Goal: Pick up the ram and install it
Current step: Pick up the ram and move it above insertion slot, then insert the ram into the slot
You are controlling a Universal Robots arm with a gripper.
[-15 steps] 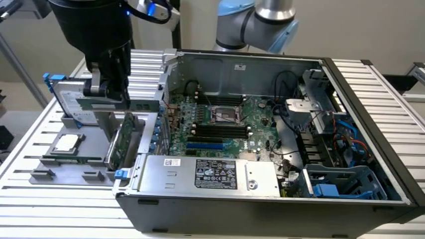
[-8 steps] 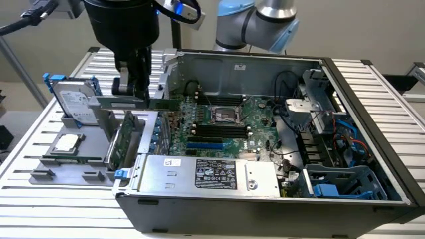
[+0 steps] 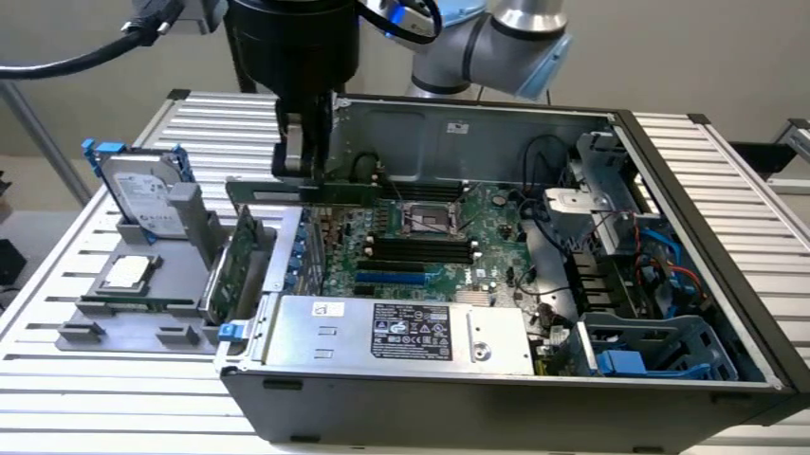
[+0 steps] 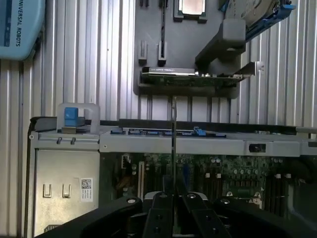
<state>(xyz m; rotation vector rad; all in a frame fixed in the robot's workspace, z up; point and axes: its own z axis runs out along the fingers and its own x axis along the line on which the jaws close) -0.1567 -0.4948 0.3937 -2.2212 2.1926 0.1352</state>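
Note:
The ram (image 3: 344, 192) is a long thin green stick, held level above the left edge of the open computer case (image 3: 708, 284). My gripper (image 3: 303, 173) comes down from above and is shut on the stick's middle. In the wrist view the ram (image 4: 174, 144) shows edge-on as a thin line rising from between the black fingers (image 4: 161, 213). The black memory slots (image 3: 418, 250) on the green motherboard (image 3: 494, 227) lie below and toward the exterior view's right of the held stick.
A grey holder (image 3: 127, 322) beside the case carries a hard drive with blue rails (image 3: 139, 194), a processor chip (image 3: 127, 273) and a taller green expansion card (image 3: 241, 265). The silver power supply (image 3: 393, 329) fills the case's front. Cables and blue drive bays (image 3: 646, 351) crowd its right side.

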